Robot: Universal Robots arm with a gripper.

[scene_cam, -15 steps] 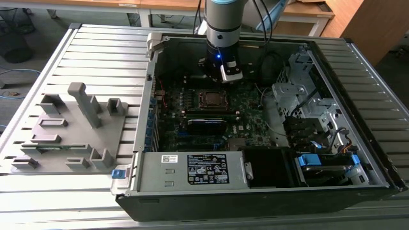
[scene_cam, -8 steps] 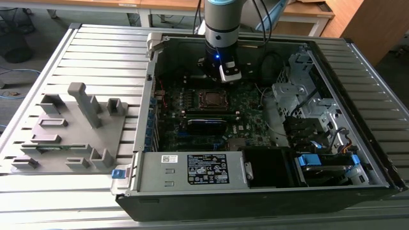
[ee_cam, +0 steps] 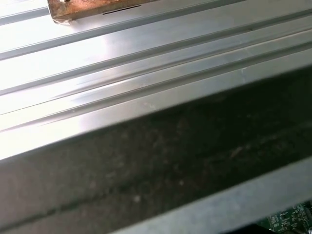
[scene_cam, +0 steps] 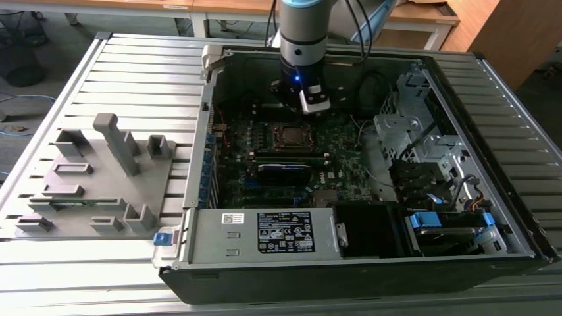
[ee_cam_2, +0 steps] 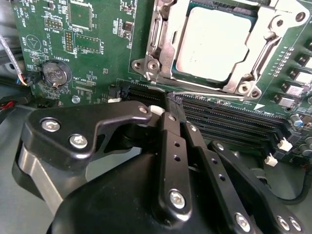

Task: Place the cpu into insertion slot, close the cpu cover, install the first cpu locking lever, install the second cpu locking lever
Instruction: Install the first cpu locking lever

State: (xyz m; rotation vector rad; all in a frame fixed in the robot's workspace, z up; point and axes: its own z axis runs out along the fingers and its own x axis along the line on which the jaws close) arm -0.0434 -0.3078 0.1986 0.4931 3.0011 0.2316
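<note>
— How are the fingers (ee_cam_2: 171, 146) of the gripper (ee_cam_2: 171, 103) held?
— Drawn tight together, the tips set at a thin wire lever (ee_cam_2: 209, 94).
— Where is the cpu (ee_cam_2: 214, 41) found?
— Just beyond the fingertips, framed by the lowered cpu cover (ee_cam_2: 163, 46).

Robotics lab or workshop, ribbed aluminium workbench (scene_cam: 131, 66), opened computer tower (scene_cam: 263, 280), grey fixture (scene_cam: 97, 181), wooden desks (scene_cam: 228, 6) behind

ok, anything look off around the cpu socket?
Nothing stands out. In the second wrist view the cpu lies flat and square, the cover is down over its edges, and a thin lever runs along one side. The tool, shut, sits at that lever's end; whether they touch is unclear.
</note>
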